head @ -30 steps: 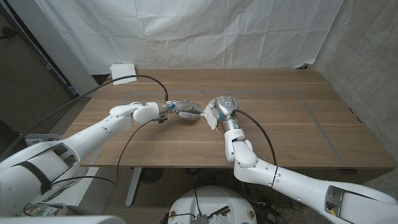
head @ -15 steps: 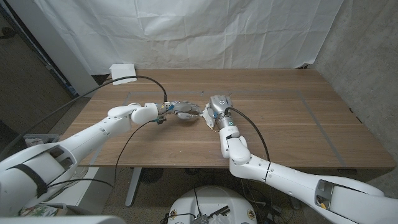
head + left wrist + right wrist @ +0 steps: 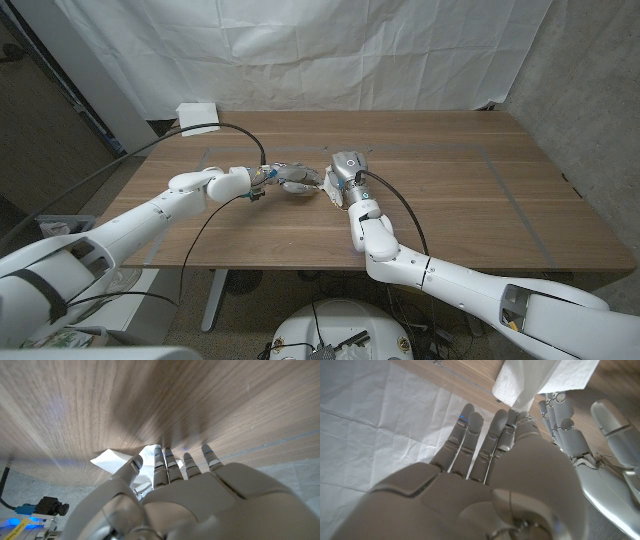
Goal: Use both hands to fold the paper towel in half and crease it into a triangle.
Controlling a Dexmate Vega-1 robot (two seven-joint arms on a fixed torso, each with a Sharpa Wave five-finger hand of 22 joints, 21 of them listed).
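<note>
Where the two arms meet over the middle of the wooden table (image 3: 470, 200), the left hand (image 3: 292, 178) and the right hand (image 3: 345, 170) face each other with the white paper towel (image 3: 329, 187) between them. Seen from the head camera, only small white edges of the towel show at the right hand's fingertips and under its palm side. From the right wrist camera, the towel (image 3: 540, 377) hangs as a gathered, creased sheet just beyond the right hand's fingers (image 3: 492, 435), which reach up close together to its lower edge; the fingers appear to pinch it, though the contact itself is hidden. Beside them, the left hand's fingers (image 3: 567, 430) extend toward the same edge of the towel. From the left wrist camera, the left hand's fingers (image 3: 167, 462) lie straight and close together, their tips against the table, with a folded white corner of the towel (image 3: 112, 460) just beside the thumb; these fingers do not grasp the towel. A white box (image 3: 197, 117) sits on the table's far corner, well apart from both hands, before a white backdrop cloth (image 3: 300, 50).
</note>
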